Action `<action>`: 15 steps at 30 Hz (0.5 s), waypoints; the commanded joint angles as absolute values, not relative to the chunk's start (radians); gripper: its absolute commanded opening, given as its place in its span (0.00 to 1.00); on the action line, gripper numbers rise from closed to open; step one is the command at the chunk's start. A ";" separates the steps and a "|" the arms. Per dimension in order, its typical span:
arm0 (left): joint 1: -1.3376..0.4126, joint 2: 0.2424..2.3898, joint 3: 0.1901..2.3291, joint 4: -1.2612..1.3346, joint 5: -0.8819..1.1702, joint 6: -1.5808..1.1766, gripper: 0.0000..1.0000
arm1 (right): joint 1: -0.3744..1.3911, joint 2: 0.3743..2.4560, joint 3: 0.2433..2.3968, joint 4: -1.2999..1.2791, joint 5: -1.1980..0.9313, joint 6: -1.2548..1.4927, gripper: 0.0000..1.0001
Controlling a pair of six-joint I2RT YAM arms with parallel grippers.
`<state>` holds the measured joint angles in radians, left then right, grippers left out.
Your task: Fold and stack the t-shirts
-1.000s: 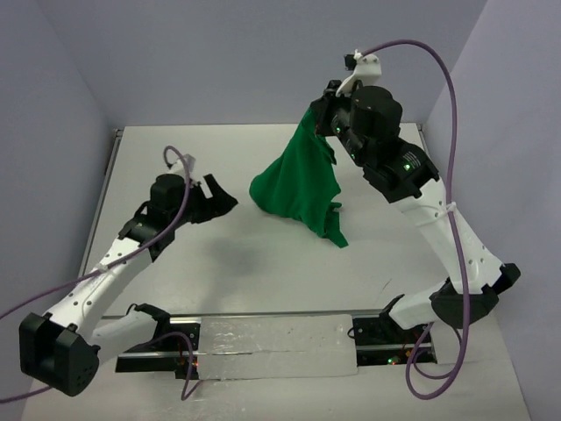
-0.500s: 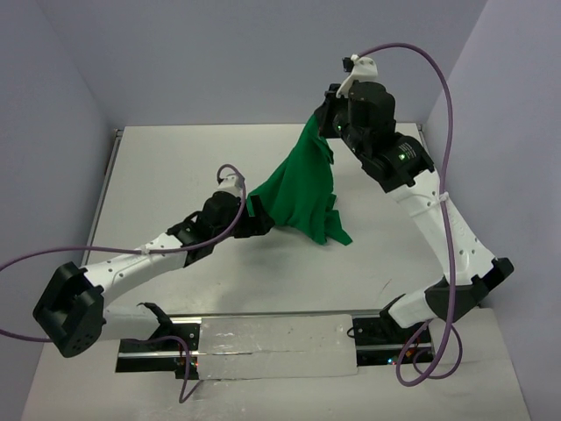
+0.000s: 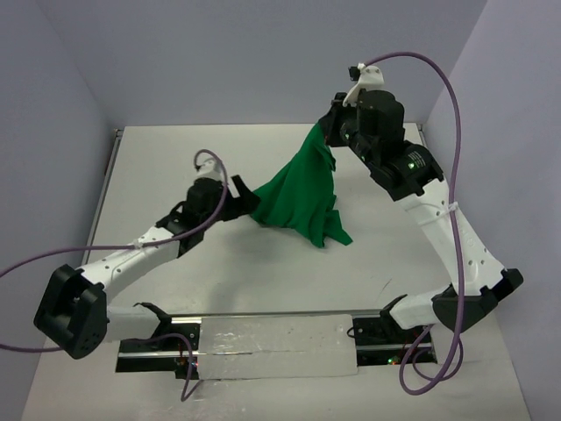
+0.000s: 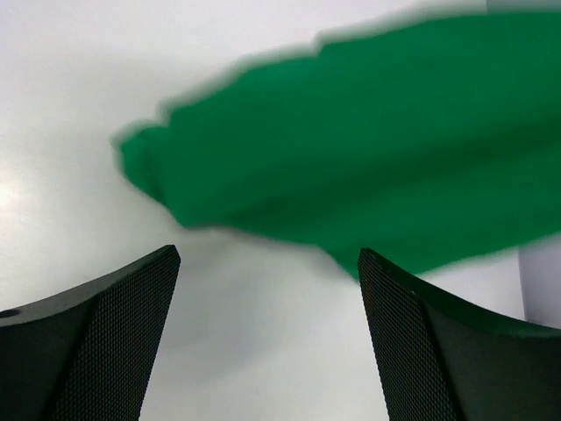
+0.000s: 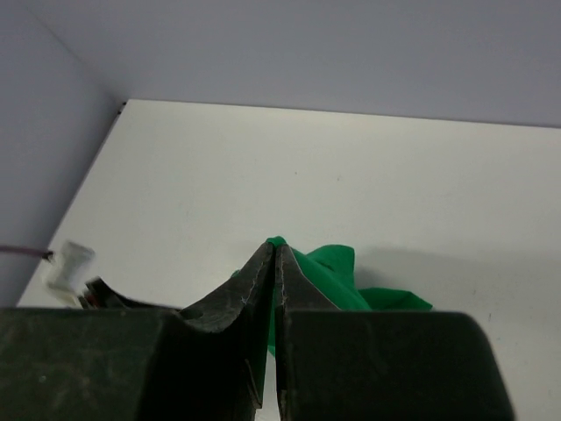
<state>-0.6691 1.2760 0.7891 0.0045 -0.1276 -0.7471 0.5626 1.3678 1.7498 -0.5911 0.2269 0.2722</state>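
From above, the plain bright-green soft cloth t-shirt (image 3: pixel 302 195) hangs like a tent from the right gripper (image 3: pixel 326 133), high over the flat white table (image 3: pixel 175 149). Its bottom edge rests on the table. The left gripper (image 3: pixel 252 204) sits low by the shirt's left edge.

In the left wrist view, its black fingers (image 4: pixel 96 342) are spread wide with nothing between them. Blurry green cloth lies just past the tips.

In the right wrist view, the fingers (image 5: pixel 245 298) are pinched together on a bit of the shirt.

Top cam looks down on the whole desk (image 3: pixel 175 158) from above its near edge. Wrist cams sit close: left faces down, right toward the far-left corner. All three catch the t-shirt (image 3: pixel 302 197).
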 commanded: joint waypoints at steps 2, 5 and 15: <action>-0.450 1.250 0.677 0.321 0.171 -0.842 0.88 | 0.550 1.265 1.705 -0.549 0.208 0.285 0.09; -0.428 1.356 0.694 0.402 0.293 -0.829 0.88 | 0.548 1.258 1.695 -0.552 0.197 0.290 0.09; -0.396 1.669 0.793 0.594 0.544 -0.916 0.88 | 0.534 1.244 1.679 -0.561 0.196 0.285 0.09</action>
<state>-0.4019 1.5929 0.7281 0.4230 0.3935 -0.8534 0.5459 1.2749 1.6874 -0.5974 0.2007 0.2802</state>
